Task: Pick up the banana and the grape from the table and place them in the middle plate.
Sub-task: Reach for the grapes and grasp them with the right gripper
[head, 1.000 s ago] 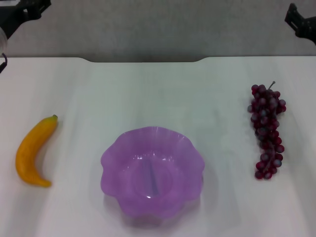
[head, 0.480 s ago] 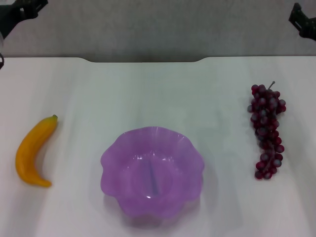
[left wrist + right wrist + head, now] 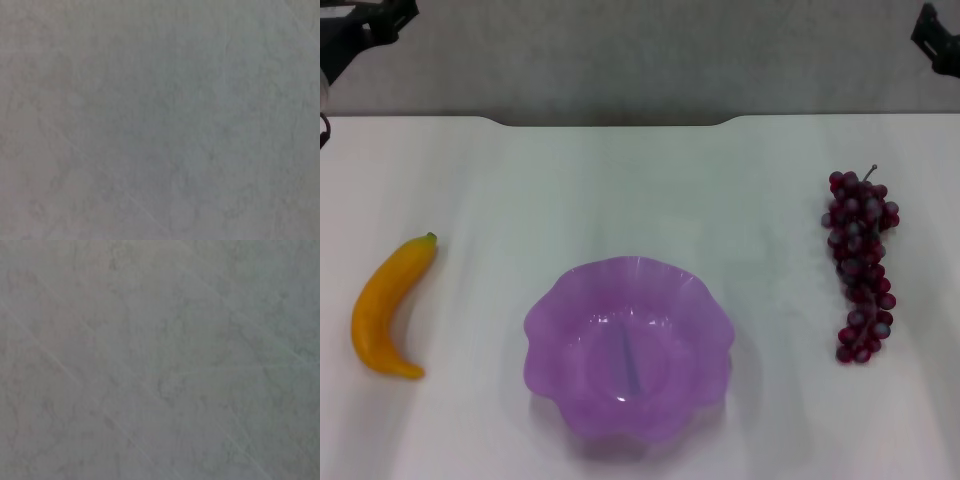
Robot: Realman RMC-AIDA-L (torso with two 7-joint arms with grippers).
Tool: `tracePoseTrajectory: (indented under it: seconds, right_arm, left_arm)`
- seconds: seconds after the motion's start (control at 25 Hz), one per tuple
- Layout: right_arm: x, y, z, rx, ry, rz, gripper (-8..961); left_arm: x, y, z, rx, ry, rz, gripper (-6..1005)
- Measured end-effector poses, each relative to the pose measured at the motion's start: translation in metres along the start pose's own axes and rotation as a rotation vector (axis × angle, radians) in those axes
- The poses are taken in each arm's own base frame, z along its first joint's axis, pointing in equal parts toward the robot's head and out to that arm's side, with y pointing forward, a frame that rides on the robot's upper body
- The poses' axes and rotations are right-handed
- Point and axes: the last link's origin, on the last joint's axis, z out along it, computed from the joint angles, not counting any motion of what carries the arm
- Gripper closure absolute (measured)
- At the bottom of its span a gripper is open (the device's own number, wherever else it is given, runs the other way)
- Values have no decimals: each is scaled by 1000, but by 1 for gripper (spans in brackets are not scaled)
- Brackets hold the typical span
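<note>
At lower centre of head view: middle plate [image 3: 629,350], translucent purple, wavy rim, nothing inside, standing on white table [image 3: 620,190]. At left edge: banana [image 3: 388,306] lying flat on table, green stem tip toward far side, well apart from plate. At right: grape [image 3: 861,263], long dark red bunch, thin stem pointing to far side, also well apart from plate. Upper left corner: left gripper [image 3: 365,28], only dark part visible, beyond table's far edge. Upper right corner: right gripper [image 3: 937,35], same. Open or closed: cannot tell for both. Both wrist views: only plain grey surface.
</note>
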Motion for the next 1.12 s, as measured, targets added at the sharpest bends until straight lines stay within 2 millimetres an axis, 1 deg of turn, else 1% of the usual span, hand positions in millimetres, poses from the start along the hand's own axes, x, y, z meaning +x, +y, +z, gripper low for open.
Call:
tracePoseTrajectory:
  seconds: [0.44,0.6,0.76,0.88,1.0,1.12]
  right_arm:
    - [-2,0,0,-1,-6,0,70]
    - [-2,3,0,-10,-8,-1,70]
    - [-3,0,-1,-1,-11,15,70]
    - [-8,1,0,-3,-23,16,70]
    - [-18,4,2,-11,-58,6,70]
    - [-20,5,1,-11,-65,-13,70]
  left_arm:
    - [5,3,1,-9,10,2,195]
    - [6,1,-1,-3,15,6,195]
    - [10,4,2,-10,23,21,195]
    - [8,7,2,-15,20,27,195]
    - [11,8,2,-21,29,22,195]
    - [11,8,1,-21,33,16,195]
